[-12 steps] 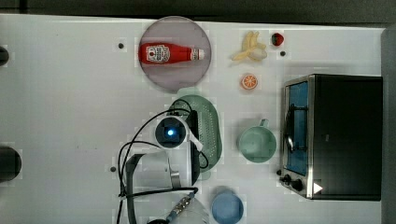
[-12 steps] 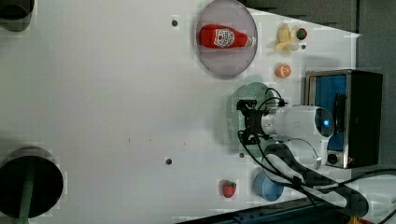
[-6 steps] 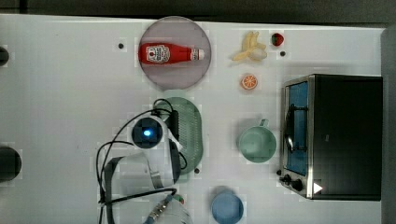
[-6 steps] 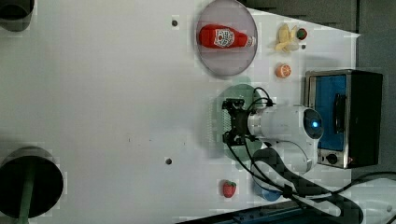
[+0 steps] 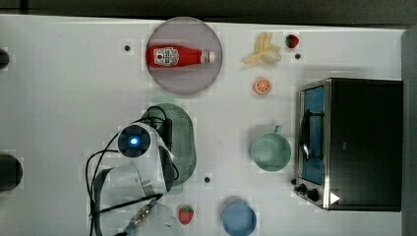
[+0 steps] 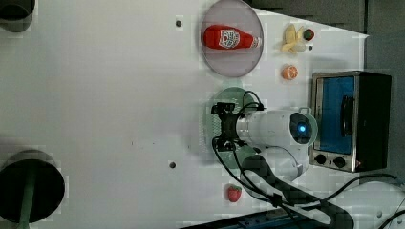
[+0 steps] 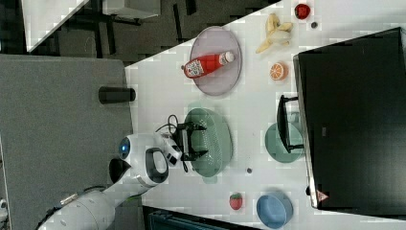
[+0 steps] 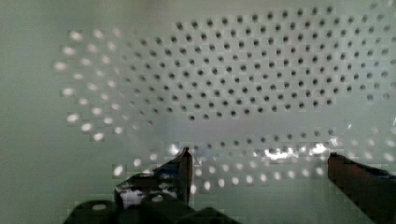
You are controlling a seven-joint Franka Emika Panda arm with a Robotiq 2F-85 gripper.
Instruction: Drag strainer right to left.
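Just below the centre of the top view, the strainer [image 5: 183, 142] lies on the counter [image 5: 64, 98] with its long axis up-down in frame; the hand [image 7: 193, 141], fingers spread wide and gripping nothing, sits inside its bowl, against the top view's left wall

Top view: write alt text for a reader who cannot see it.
A white robot arm reaches over a mint-green strainer near the middle of a white table. Around it lie a ketchup bottle on a round plate, a green mug, a blue bowl and a toaster oven.
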